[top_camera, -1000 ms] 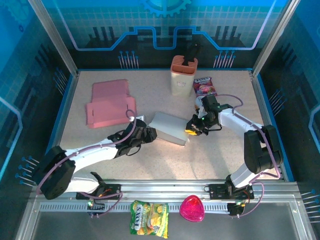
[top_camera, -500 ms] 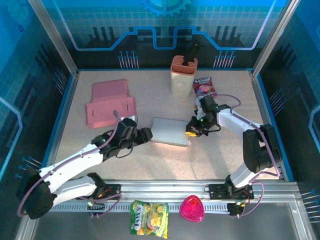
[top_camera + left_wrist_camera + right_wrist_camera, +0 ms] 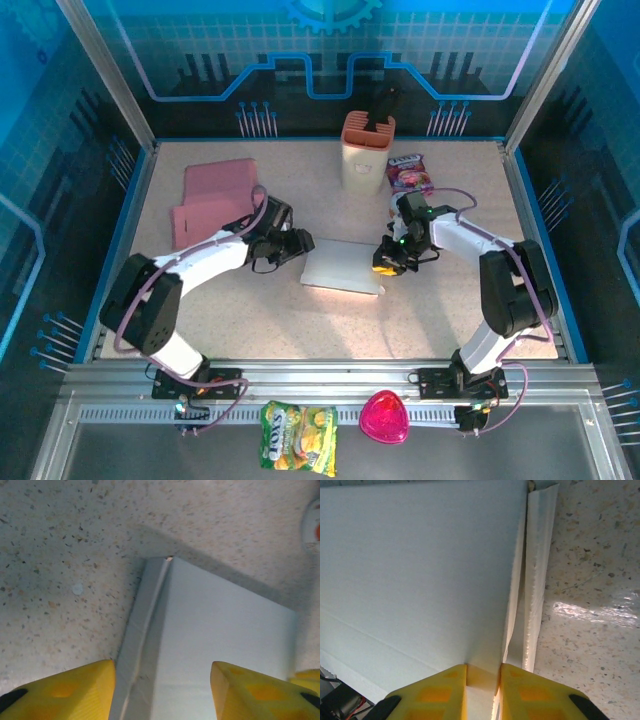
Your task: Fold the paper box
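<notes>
Right jaws slightly apart at the right edge of the box [image 3: 343, 267], nothing pinched between the yellow fingers [image 3: 435, 690]. Left jaws apart, set at the box's left edge, one finger either side of its folded flap. Box lies flat mid-worktop [image 3: 300, 320]. Pink sheets [image 3: 215, 200] lie rear left, apart from it.

Speckled desk [image 3: 440, 310], white paper box [image 3: 342, 267] lying flat at its middle.
Left gripper [image 3: 300, 246] at the box's left edge, right gripper [image 3: 384, 262] touching its right edge. Pink card sheets [image 3: 215, 200] far left. Orange holder [image 3: 366, 152] upright at the back, purple snack packet [image 3: 408, 172] just beside it. Yellow-green snack bag [image 3: 298, 436] and pink heart-shaped item [image 3: 385, 416] on the front ledge [image 3: 520, 440].
</notes>
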Robot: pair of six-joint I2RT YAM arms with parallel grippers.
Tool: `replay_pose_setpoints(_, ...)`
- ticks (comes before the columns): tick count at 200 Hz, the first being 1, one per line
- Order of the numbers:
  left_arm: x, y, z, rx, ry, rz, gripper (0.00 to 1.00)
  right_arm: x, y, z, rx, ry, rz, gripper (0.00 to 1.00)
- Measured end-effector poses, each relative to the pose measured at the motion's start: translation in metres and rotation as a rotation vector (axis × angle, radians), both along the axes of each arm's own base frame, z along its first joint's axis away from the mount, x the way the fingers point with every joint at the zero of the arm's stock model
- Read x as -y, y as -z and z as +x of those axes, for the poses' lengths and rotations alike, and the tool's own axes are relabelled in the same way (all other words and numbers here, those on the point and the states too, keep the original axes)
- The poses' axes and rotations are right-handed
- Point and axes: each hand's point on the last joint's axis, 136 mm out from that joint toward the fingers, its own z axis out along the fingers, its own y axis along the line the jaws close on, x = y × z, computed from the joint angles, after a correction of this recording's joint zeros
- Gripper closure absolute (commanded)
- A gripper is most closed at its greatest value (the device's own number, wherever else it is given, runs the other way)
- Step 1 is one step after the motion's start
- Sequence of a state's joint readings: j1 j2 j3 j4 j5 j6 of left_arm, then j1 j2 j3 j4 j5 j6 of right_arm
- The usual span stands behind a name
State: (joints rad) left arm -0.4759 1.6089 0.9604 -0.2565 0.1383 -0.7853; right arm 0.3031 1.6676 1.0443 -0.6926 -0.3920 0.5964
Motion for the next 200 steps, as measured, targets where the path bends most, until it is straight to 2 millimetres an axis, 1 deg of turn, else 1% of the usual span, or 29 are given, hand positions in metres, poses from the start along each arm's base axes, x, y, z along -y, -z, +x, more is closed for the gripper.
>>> replay_pose_setpoints(10,0.000,0.011,-0.002,-0.026,0.012,0.009,0.52,0.000,0.001,0.000,-0.004,-0.002,-0.003,0.77)
replay_pose_setpoints(24,0.001,0.019,-0.004,-0.047,0.026,0.017,0.53,0.001,0.000,0.001,-0.003,-0.005,-0.008,0.75)
replay_pose_setpoints(54,0.004,0.023,-0.006,-0.045,0.044,0.003,0.56,0.001,-0.004,0.006,0.009,-0.010,-0.019,0.72)
replay_pose_setpoints(97,0.006,0.026,-0.006,-0.032,0.053,-0.005,0.61,0.005,-0.004,0.002,0.001,-0.036,-0.042,0.57)
replay_pose_setpoints(111,0.005,0.030,-0.008,-0.034,0.055,-0.004,0.62,0.007,-0.003,0.001,0.000,-0.046,-0.055,0.52)
replay_pose_setpoints(133,0.005,0.037,-0.012,-0.047,0.059,0.000,0.64,0.009,0.000,-0.001,0.001,-0.056,-0.061,0.47)
replay_pose_setpoints(151,0.005,0.040,-0.013,-0.048,0.063,-0.003,0.64,0.010,0.003,-0.005,-0.007,-0.064,-0.063,0.46)
replay_pose_setpoints(170,0.006,0.041,-0.013,-0.043,0.064,-0.008,0.66,0.011,0.007,-0.007,-0.016,-0.070,-0.066,0.49)
replay_pose_setpoints(200,0.008,0.041,-0.012,-0.032,0.067,-0.014,0.70,0.010,0.017,-0.005,-0.021,-0.084,-0.068,0.61)
